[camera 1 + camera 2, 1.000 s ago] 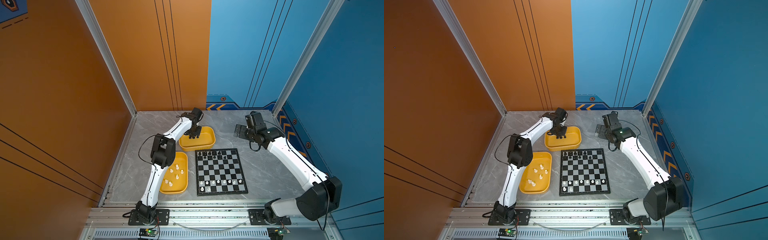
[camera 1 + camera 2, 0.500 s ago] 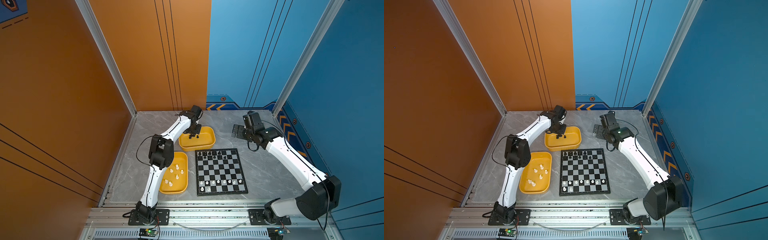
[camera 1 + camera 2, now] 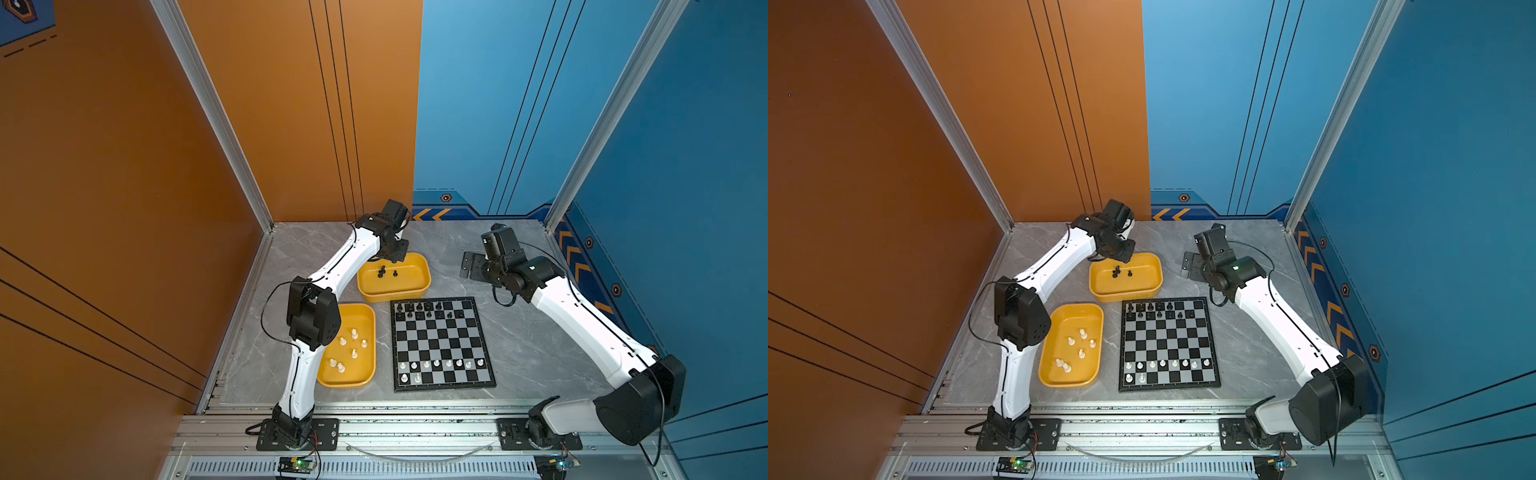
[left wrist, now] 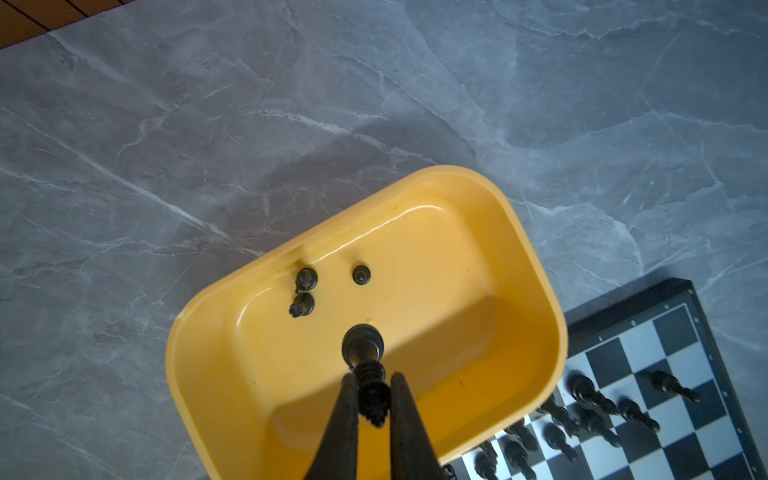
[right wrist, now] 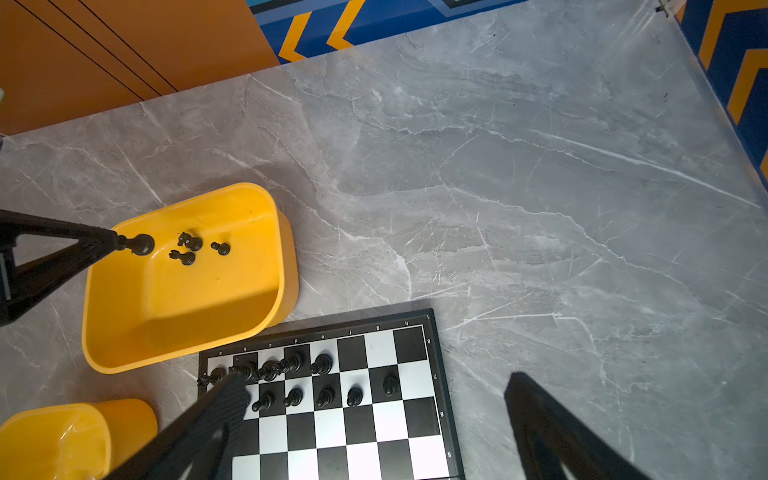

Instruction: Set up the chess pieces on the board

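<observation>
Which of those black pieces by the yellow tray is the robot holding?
The raised black piece, pinched in the left gripper; the three others sit loose in the tray.

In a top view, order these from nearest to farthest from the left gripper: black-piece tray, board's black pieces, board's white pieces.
1. black-piece tray, under the left gripper
2. board's black pieces, far edge
3. board's white pieces, near edge

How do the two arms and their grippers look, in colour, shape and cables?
The left arm and right arm have white rounded shells and black joints. A thin black cable loops beside each. The left gripper and right gripper are black, with long fingers tapering to narrow tips. A green light shows near the right wrist.
</observation>
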Motion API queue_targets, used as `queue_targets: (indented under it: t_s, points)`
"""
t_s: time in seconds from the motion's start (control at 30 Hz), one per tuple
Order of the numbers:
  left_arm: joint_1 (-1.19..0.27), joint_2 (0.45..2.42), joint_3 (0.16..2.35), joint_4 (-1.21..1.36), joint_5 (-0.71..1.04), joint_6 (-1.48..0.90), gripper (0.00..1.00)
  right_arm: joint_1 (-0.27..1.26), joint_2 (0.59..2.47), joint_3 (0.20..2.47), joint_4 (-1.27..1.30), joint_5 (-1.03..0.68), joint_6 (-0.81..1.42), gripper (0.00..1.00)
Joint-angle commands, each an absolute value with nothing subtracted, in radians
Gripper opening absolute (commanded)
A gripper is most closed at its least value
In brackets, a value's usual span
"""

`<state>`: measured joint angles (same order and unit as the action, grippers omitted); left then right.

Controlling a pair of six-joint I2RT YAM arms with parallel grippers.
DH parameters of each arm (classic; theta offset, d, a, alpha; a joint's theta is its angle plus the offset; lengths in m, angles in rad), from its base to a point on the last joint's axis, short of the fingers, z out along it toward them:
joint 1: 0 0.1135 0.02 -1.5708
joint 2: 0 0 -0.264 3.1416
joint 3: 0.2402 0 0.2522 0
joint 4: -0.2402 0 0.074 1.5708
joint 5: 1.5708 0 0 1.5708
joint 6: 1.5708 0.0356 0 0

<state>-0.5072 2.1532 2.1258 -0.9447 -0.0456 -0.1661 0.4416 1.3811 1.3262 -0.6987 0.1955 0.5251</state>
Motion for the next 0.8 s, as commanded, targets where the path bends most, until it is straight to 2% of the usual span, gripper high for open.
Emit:
queue_targets:
  t_s: [0.0, 0.27, 0.77]
  points:
    - [-0.53, 2.092, 2.1, -0.975, -0.013, -0.184, 0.0, 0.452, 1.314, 1.297, -0.749, 0.243, 0.553, 1.0]
    - [-0.607, 2.044, 2.063, -0.976, -0.018, -0.192, 0.0, 0.478, 1.201, 1.234, -0.821, 0.308, 0.582, 1.0]
    - [-0.752, 2.071, 2.076, -0.974, -0.032, -0.21, 0.0, 0.492, 0.966, 1.112, -0.934, 0.352, 0.633, 1.0]
